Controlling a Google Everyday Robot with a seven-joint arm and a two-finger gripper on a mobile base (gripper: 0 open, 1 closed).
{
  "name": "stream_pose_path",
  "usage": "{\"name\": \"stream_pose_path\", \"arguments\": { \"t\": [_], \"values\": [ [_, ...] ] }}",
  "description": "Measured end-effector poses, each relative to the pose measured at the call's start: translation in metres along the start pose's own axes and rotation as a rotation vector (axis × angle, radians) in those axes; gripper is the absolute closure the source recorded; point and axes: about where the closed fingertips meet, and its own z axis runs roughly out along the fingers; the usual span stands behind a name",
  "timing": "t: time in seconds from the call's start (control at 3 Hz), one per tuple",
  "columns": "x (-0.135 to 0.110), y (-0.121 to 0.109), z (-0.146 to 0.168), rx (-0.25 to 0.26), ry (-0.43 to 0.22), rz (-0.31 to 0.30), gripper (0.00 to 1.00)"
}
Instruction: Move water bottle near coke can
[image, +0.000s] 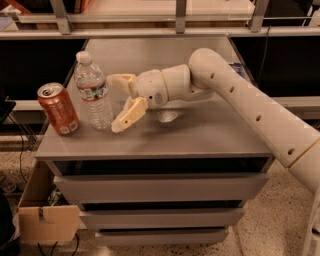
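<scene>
The water bottle (93, 95), clear ribbed plastic with a white cap and a coloured label band, stands upright on the left part of the grey cabinet top (200, 135). The coke can (59, 108), orange-red with a silver top, stands upright just left of the bottle with a small gap between them. My gripper (120, 100) is open and empty, just right of the bottle. Its cream fingertips (128, 116) point at the bottle but are clear of it. The white arm reaches in from the right.
A small dark blue packet (239, 68) lies at the back right of the top, partly behind the arm. Metal shelf rails (175, 31) run behind the cabinet. An open cardboard box (42, 212) sits on the floor at the lower left. Drawers (160, 187) are below the top.
</scene>
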Motion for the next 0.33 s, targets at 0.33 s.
{"name": "stream_pose_path", "arguments": {
  "t": [0.33],
  "values": [
    [0.0067, 0.0021, -0.0137, -0.008, -0.023, 0.008, 0.0]
  ]
}}
